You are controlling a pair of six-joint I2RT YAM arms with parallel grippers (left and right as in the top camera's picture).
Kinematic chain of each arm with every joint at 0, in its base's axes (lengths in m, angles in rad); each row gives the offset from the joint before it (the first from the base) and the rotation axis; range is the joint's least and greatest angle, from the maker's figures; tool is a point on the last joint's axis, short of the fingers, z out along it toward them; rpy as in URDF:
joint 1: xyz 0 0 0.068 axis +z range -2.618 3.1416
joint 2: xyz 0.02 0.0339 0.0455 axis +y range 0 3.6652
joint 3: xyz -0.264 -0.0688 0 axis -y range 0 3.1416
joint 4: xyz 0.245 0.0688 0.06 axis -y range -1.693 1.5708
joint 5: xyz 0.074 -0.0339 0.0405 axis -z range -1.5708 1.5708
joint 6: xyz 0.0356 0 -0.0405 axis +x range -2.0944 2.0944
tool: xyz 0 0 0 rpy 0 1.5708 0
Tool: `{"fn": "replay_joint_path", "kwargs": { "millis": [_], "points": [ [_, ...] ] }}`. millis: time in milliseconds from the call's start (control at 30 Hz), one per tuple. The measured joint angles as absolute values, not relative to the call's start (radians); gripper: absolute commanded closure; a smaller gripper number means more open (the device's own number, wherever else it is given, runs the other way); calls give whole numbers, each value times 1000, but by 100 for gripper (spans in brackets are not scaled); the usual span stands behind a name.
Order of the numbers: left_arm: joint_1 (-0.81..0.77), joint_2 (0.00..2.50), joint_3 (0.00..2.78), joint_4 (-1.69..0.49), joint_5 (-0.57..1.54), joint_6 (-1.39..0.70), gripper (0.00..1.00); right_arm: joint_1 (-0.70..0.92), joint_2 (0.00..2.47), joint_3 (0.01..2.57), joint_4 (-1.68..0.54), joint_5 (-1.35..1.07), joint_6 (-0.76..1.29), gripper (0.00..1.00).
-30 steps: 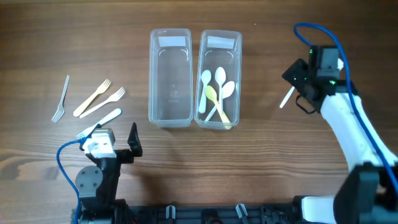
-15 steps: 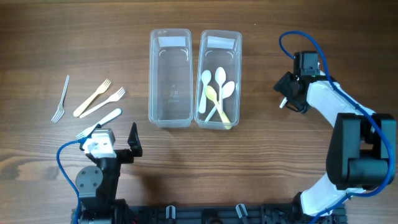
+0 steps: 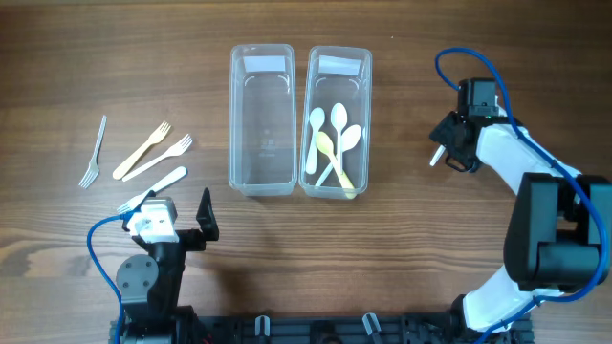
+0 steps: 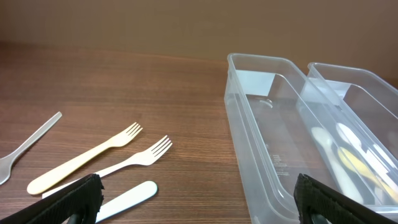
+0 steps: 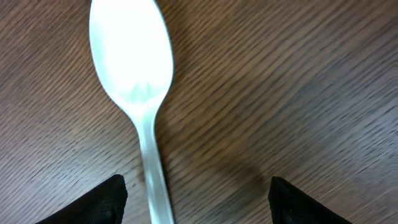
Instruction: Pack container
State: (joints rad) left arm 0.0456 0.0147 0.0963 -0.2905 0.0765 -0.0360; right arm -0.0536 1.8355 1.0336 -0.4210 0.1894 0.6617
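Roughly halfway | right container (image 3: pixel 338 119) holds four spoons | left container (image 3: pixel 261 119) empty, forks (image 3: pixel 153 153) unpacked | right gripper (image 5: pixel 196 199) fingers wide over spoon (image 5: pixel 132 59) | left gripper (image 4: pixel 196 199) wide, idle

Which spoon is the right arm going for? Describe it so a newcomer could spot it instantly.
Start at the two clear containers: the right-hand container already holds spoons. Go right across bare wood to the right tool. The white spoon lies flat on the table beneath it, between its open fingers; it is the only spoon outside a container.

Forks (image 4: pixel 99 155) lie left of two clear containers (image 4: pixel 273 143); spoons (image 4: pixel 351 158) probably inside.
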Motion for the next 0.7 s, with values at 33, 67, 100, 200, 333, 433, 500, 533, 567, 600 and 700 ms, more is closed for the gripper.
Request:
{"fn": "replay_joint_path", "kwargs": {
  "millis": [33,67,100,200,333,433,500,533,567,600,700],
  "points": [
    [46,15,96,-290,76,-36,0,-54,1835,1034,-417,193,654,28],
    [46,15,96,-290,76,-36,0,-54,1835,1034,-410,197,641,28],
    [46,15,96,-290,76,-36,0,-54,1835,1034,-405,200,629,29],
    [46,15,96,-290,76,-36,0,-54,1837,1034,-395,207,603,29],
    [46,15,96,-291,76,-36,0,-54,1866,1034,-382,219,566,29],
    [46,15,96,-291,76,-36,0,-53,1883,1039,-361,242,542,29],
    [46,15,96,-291,76,-36,0,-53,1897,1050,-348,253,536,49],
    [46,15,96,-291,76,-36,0,-53,1905,1056,-339,257,534,65],
    [46,15,96,-291,76,-36,0,-53,1910,1061,-334,260,530,87],
    [46,15,96,-290,76,-36,0,-54,1914,1065,-329,265,526,96],
    [46,15,96,-291,76,-36,0,-56,1918,1068,-331,271,522,96]
  ]
}}
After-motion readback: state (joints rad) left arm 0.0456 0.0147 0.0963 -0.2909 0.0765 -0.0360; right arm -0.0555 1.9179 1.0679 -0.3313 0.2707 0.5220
